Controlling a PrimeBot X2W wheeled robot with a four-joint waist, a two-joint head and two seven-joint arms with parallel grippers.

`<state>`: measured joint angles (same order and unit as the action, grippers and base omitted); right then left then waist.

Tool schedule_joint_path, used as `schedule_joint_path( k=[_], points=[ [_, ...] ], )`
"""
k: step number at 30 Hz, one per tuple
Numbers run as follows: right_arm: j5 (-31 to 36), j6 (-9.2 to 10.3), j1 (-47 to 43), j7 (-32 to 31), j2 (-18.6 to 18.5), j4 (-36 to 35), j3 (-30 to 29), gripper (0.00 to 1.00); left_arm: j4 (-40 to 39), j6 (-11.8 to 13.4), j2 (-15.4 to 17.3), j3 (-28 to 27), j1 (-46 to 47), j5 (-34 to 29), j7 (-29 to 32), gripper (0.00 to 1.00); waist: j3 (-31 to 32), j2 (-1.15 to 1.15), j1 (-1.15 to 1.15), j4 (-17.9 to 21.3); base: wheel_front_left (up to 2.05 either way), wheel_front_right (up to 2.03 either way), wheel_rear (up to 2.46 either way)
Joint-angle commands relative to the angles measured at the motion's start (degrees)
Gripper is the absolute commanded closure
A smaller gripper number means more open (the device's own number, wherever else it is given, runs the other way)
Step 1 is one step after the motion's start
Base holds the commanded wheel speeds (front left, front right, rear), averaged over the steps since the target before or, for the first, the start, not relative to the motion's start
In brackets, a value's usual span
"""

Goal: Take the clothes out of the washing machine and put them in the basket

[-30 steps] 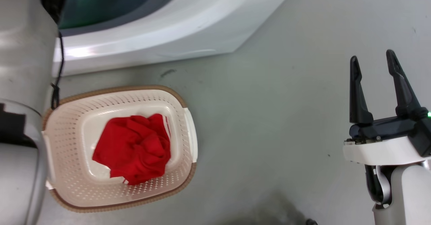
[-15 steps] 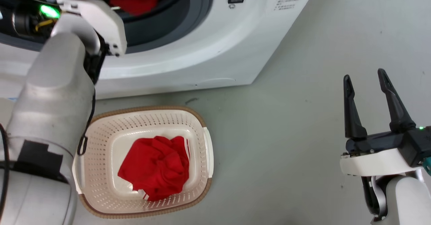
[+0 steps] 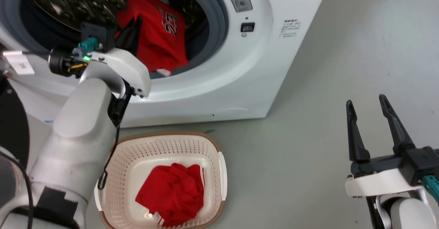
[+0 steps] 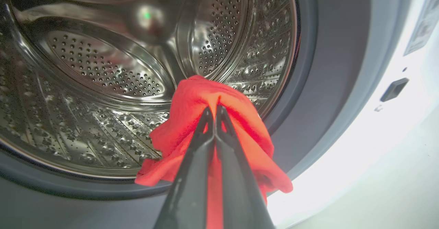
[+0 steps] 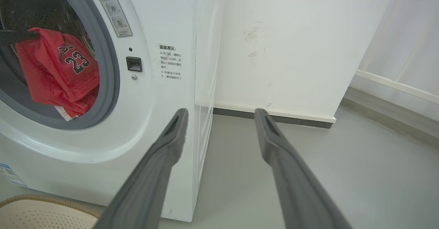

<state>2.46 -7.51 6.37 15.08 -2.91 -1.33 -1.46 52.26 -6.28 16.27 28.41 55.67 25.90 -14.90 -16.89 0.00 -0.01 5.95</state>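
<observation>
The white washing machine (image 3: 240,81) stands with its round porthole open. In that opening hangs a red jersey (image 3: 161,44) numbered 23, and my left gripper (image 3: 137,23) is shut on its upper fold. In the left wrist view the gripper (image 4: 212,109) pinches the red jersey (image 4: 192,95) in front of the steel drum (image 4: 103,68). A plain red garment (image 3: 171,194) lies crumpled in the cream basket (image 3: 137,153) on the floor below the washing machine. Lower right, my right gripper (image 3: 367,105) is open and holds nothing. The right wrist view shows that gripper (image 5: 221,111), the jersey (image 5: 58,71) and the washing machine (image 5: 161,119).
Grey floor (image 3: 308,119) stretches between the basket and my right arm. To the right of the machine a white wall (image 5: 291,50) with a dark skirting runs along. A corner of the basket (image 5: 41,212) shows at the bottom left of the right wrist view.
The head camera has tilted up, so the porthole and the jersey have come into view and the basket has slid down the picture. My right gripper stays open.
</observation>
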Motion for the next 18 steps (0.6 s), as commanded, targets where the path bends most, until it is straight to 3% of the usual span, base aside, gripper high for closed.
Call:
schedule_joint_path(
  k=[1, 18],
  points=[
    [0.1, 0.04, -1.0, 0.1, 0.1, 0.3, -0.2, 0.00, -1.8, 0.6, 0.5, -0.3, -1.8, -0.4, -0.4, 1.00, 2.0, 0.00, 0.01, -0.8, 0.00, 0.00, 0.00],
    [0.2, 0.04, -5.3, 0.1, 0.1, 1.0, -0.2, 0.00, -30.1, 7.9, 4.7, -0.7, -14.3, -1.3, 3.6, 1.00, 9.3, 0.00, 0.01, -3.9, 0.00, 0.00, 0.00]
  ],
)
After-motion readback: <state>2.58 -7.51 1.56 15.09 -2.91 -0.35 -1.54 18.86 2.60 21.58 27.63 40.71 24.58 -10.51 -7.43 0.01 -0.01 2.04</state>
